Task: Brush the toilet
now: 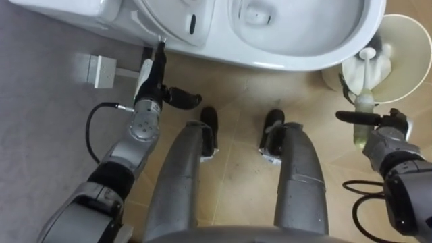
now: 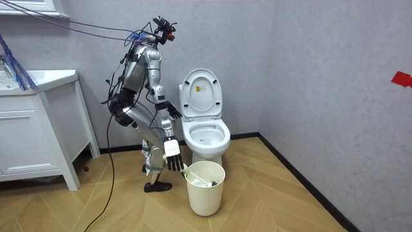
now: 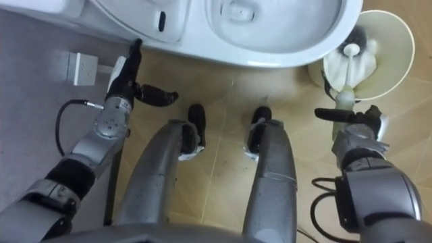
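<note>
The white toilet (image 1: 270, 62) stands in front of me with its lid up (image 2: 201, 93). I stand facing it with bent knees. A white toilet brush (image 1: 366, 71) stands in a cream bin (image 1: 413, 71) to the right of the bowl, its handle leaning toward me. My right hand (image 1: 386, 131) hangs at the handle's near end, its thumb stretched across the grip and its fingers straight down by the bin's rim (image 2: 172, 153). My left hand (image 1: 150, 84) is open, with its fingers pointing at the toilet's base on the left and its thumb spread out.
A small white box (image 1: 101, 71) with a cord sits on the grey surface to the left of the toilet. A white cabinet (image 2: 32, 129) stands behind me at the room view's left. The grey wall runs close behind the toilet.
</note>
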Available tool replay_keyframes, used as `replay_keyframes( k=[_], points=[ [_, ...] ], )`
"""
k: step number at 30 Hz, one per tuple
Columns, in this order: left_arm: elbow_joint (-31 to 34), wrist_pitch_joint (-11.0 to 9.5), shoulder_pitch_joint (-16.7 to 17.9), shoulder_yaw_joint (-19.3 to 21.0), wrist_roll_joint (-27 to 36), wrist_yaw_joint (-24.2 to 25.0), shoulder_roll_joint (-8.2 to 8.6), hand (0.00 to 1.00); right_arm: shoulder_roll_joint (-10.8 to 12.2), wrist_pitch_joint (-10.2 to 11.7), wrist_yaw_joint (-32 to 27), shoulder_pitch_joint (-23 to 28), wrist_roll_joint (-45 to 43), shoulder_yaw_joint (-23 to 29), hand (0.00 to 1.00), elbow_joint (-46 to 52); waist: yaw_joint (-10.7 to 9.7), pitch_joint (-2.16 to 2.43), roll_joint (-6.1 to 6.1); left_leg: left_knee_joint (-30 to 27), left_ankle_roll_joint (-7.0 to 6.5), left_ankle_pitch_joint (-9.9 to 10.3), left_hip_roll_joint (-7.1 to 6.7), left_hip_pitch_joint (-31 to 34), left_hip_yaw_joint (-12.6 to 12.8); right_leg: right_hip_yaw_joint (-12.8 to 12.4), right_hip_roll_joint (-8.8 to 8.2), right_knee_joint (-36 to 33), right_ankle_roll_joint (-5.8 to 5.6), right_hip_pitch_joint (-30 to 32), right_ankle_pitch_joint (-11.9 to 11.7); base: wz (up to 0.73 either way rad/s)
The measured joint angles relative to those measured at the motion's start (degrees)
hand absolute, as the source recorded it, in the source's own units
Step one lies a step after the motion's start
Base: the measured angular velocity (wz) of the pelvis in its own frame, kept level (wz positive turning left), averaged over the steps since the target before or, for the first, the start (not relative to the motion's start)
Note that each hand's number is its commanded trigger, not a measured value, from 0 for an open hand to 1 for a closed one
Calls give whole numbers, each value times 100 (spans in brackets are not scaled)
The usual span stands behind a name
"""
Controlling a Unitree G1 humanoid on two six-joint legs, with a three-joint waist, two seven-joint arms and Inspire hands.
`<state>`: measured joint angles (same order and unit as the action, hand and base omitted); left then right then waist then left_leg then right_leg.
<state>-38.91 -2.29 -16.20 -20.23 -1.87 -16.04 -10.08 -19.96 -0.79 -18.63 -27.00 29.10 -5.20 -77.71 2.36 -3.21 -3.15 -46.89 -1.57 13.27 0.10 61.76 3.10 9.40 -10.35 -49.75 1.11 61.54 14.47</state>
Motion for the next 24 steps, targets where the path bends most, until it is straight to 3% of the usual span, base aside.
replay_keyframes(
  k=[7,8,9,18,24],
  points=[
    [155,73,4,-74,6,60,-12,0,-57,-19,265,1,360,-45,0,1,29,9,-15,-107,-7,-25,3,306,0,7,-23,-142,27,304,-2,3],
    [190,77,13,-96,6,60,-12,0,-71,-30,283,2,399,-45,60,0,32,10,-17,-136,-7,-25,-8,342,-1,12,-47,-196,37,344,8,5],
    [208,78,1,-137,6,59,-13,0,-96,-46,315,8,451,-47,100,-20,69,10,-26,-192,-5,-23,0,382,-14,24,-52,-239,50,373,31,5],
    [334,121,-30,-160,0,57,-50,0,-335,-55,461,-24,435,-275,100,-33,253,12,-28,-507,35,61,14,755,-24,10,-75,-577,118,772,128,1],
    [410,148,-8,-153,-2,61,-157,0,-378,-61,559,41,448,-368,100,-41,259,11,-28,-723,73,166,16,843,-50,13,-106,-810,142,850,255,1]
  ],
)
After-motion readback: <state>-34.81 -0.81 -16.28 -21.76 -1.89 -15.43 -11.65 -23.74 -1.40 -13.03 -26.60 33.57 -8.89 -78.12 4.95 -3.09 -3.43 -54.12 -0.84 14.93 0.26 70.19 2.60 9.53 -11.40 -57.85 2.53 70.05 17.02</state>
